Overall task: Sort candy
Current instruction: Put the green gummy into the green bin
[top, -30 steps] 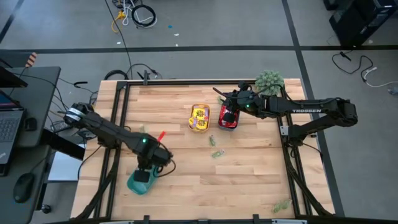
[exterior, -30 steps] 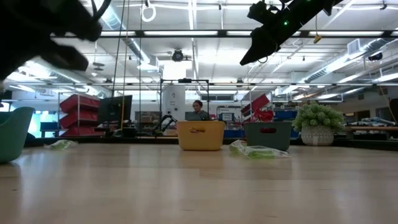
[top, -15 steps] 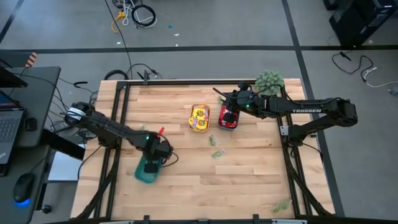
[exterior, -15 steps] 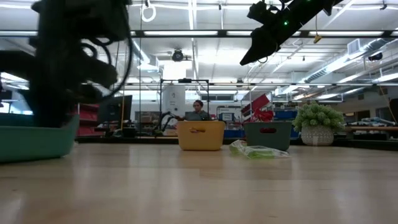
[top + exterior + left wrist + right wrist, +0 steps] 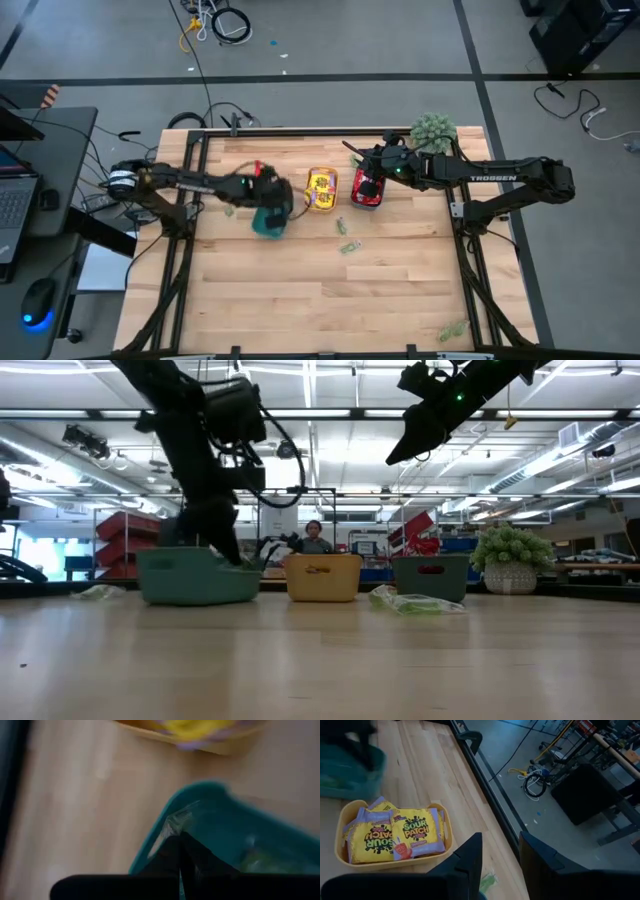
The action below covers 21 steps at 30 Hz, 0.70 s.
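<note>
My left gripper [image 5: 262, 196] is shut on a teal tray [image 5: 270, 219], which stands just left of the yellow tray [image 5: 321, 190] full of yellow packets [image 5: 405, 836]. Something pale green lies in the teal tray [image 5: 252, 860]. To the right stands a grey-blue tray [image 5: 430, 578] holding red packets [image 5: 366, 190]. My right gripper [image 5: 501, 862] hangs open above that tray, touching nothing. Green candy pieces [image 5: 347, 238] lie loose on the table near the trays. My left gripper pinches the teal tray's wall at its rim [image 5: 169, 826] near a corner, one finger outside and one finger [image 5: 200, 862] inside. The fingers slant down from the table's left. The tray's bottom [image 5: 198, 600] sits at table level; I cannot tell whether it touches the table.
A fuzzy green plant [image 5: 432, 130] stands at the far right corner. More green candy lies at the near right [image 5: 452, 328] and, in the low view, at the left [image 5: 100, 591]. The wooden table [image 5: 330, 300] is mostly bare across its near half.
My left gripper has swung from the table's near left toward the far edge and to the right, turning as it went and staying shut on the teal tray. The tray has travelled with it, ending beside the yellow tray.
</note>
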### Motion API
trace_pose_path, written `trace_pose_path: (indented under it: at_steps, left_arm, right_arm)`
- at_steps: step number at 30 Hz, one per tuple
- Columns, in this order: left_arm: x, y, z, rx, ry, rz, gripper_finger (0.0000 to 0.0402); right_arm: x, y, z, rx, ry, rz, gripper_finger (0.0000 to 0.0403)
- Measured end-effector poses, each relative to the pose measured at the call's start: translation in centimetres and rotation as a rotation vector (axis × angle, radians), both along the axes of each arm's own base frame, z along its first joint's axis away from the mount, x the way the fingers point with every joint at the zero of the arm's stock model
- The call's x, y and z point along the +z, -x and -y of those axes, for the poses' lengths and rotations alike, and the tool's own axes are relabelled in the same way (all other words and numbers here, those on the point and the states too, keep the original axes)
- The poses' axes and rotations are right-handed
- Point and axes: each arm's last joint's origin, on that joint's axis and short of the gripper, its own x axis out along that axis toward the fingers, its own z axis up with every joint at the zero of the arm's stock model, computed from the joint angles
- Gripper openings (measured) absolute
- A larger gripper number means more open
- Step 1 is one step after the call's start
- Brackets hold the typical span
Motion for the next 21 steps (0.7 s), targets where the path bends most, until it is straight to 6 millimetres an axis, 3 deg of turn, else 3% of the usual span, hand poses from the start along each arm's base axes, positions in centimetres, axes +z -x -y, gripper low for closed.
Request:
trace_pose_path:
  at_steps: [6, 13, 21]
  left_arm:
    - [0.0, 1.1, -4.6, 0.093, 0.03, -0.005, 0.0]
    - [0.0, 1.6, -5.6, 0.1, 0.085, -0.017, 0.0014]
    - [2.6, 1.1, -5.4, 0.089, 0.108, -0.093, 0.0096]
  right_arm:
    - [0.0, 0.0, 0.0, 0.0, 0.001, -0.003, 0.0113]
    - [0.0, 0.0, 0.0, 0.0, 0.0, -0.007, 0.0115]
    - [-0.1, 0.0, 0.0, -0.001, -0.003, -0.006, 0.0129]
